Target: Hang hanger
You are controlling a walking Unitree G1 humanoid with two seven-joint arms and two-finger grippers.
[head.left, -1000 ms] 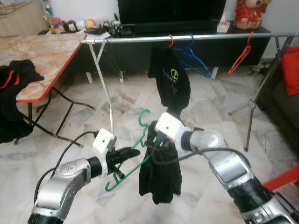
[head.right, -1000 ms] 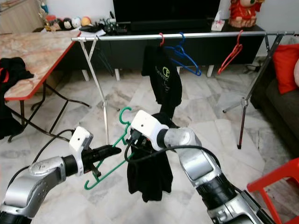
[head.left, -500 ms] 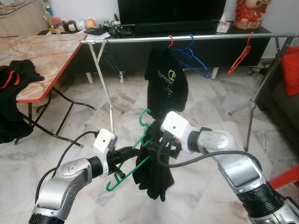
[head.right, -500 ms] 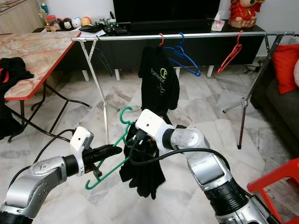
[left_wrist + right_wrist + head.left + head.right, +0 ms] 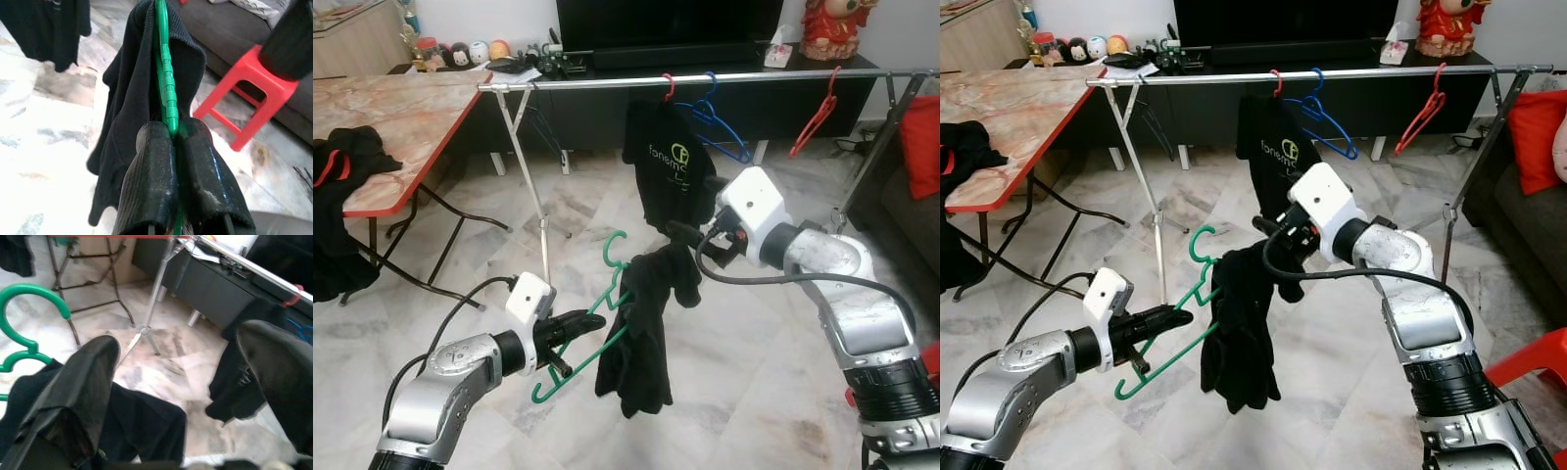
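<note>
The green hanger [image 5: 590, 318] is pinched at one sloping arm between the pressed-together fingers of the left gripper [image 5: 576, 324], low and well in front of the drying rail [image 5: 705, 78]. A black garment [image 5: 641, 328] is draped over one shoulder of it and hangs bunched and lopsided. The hook [image 5: 615, 247] points up towards the rail.

The right gripper [image 5: 680, 233] sits just above the garment's top edge with its fingers spread and nothing between them, between the hanger and the black printed T-shirt [image 5: 672, 176] on the rail.

To do this step well, the garment likely needs squaring on the hanger first, since an uneven load could slide off when lifted. The hanger should then go up with the hook leading and land on bare rail beside the T-shirt, away from the blue hanger [image 5: 724, 127] and the red hanger [image 5: 815, 117]. The left gripper's hold should be kept firm until the hook sits over the rail.
</note>
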